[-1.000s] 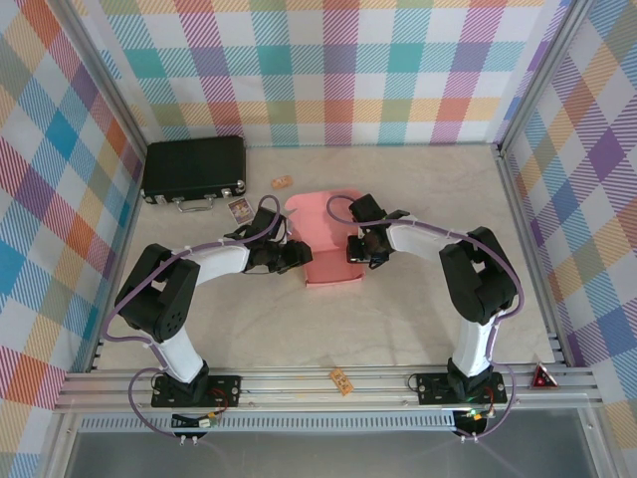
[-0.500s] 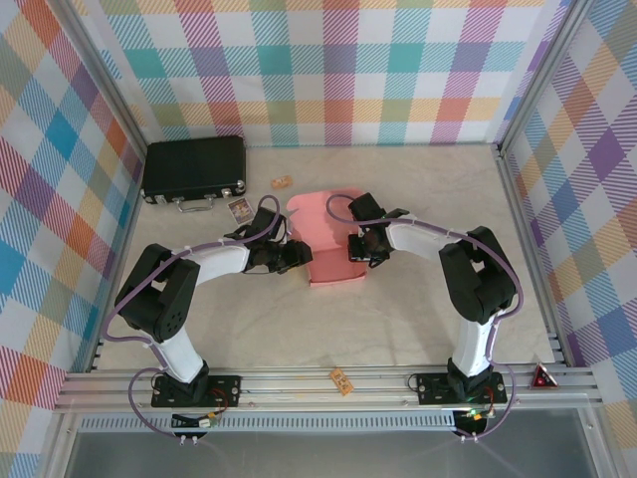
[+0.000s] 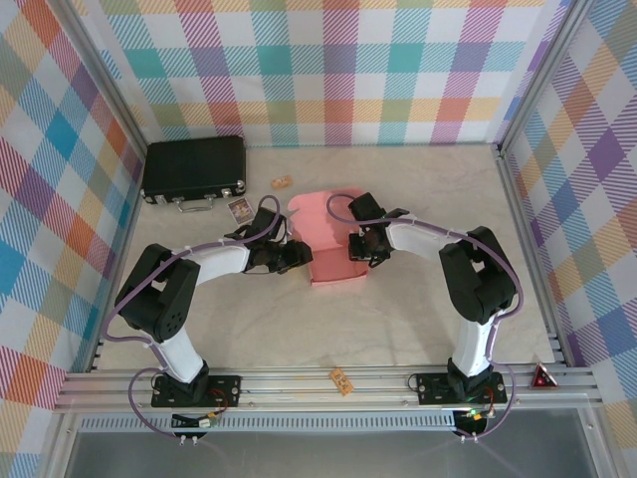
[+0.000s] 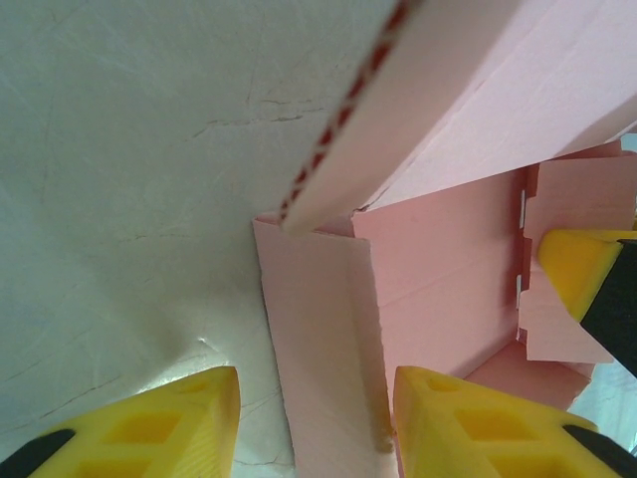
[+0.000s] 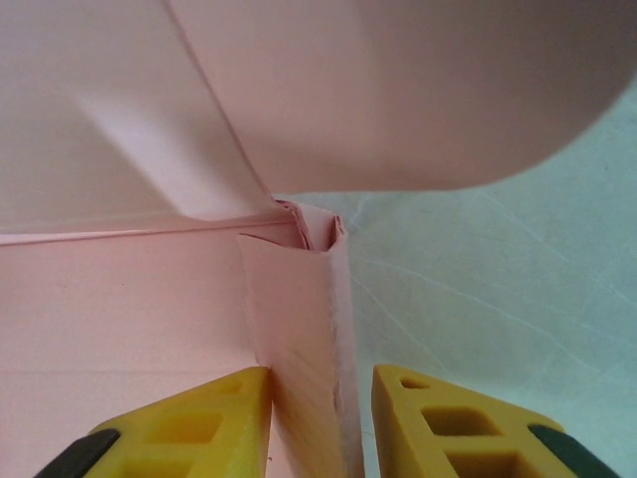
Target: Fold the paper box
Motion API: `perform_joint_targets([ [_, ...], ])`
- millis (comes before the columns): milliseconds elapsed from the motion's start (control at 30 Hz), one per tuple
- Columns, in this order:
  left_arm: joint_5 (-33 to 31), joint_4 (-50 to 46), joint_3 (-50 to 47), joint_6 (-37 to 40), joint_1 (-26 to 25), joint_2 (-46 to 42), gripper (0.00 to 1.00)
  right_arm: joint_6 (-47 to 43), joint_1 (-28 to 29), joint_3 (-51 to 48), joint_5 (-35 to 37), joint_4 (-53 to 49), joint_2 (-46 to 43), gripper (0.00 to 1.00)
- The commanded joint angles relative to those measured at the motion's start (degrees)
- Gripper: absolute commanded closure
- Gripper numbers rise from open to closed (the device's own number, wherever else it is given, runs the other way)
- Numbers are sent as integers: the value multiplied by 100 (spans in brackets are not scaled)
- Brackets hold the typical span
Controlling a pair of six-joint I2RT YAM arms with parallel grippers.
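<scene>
Top view, read from the arm bases outward. The paper box lies on the table midway between the two arms, its long axis running away from the bases. The left gripper meets it from the left side and the right gripper from the right, so each long side wall faces its own arm and neither arm is clearly the nearer.

Left wrist view: the yellow fingers stand apart astride the left side wall. The inner finger touches the card. A sliver of table shows between the outer finger and the card, so the jaws are parted and no clamp is evident.

Right wrist view: the fingers likewise straddle the right wall, here doubled over at its top edge. Table shows between the card and the outer finger, so these jaws are also parted.

Beyond the grippers, the lid panel rises from the box's far end and curls over. Judged from this layout, the coming move turns on each wall lying directly between its gripper's fingers, to be pressed inward across the short axis.

Farther back and to the left, well apart from the box, rests a black case.
</scene>
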Motion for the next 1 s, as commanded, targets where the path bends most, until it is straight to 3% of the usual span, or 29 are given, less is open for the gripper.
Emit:
perform_joint_targets([
  [0, 103, 27, 59, -6, -60, 52, 56, 107, 43, 49, 140, 9, -244, 67],
  [333, 95, 6, 62, -1, -59, 49, 56, 173, 38, -81, 90, 174, -516, 64],
  [900, 93, 2, 79, 0, -68, 61, 56, 83, 16, -2, 204, -23, -123, 72],
  [967, 94, -10, 91, 7, -67, 58, 56, 68, 16, 7, 213, -25, -101, 77],
])
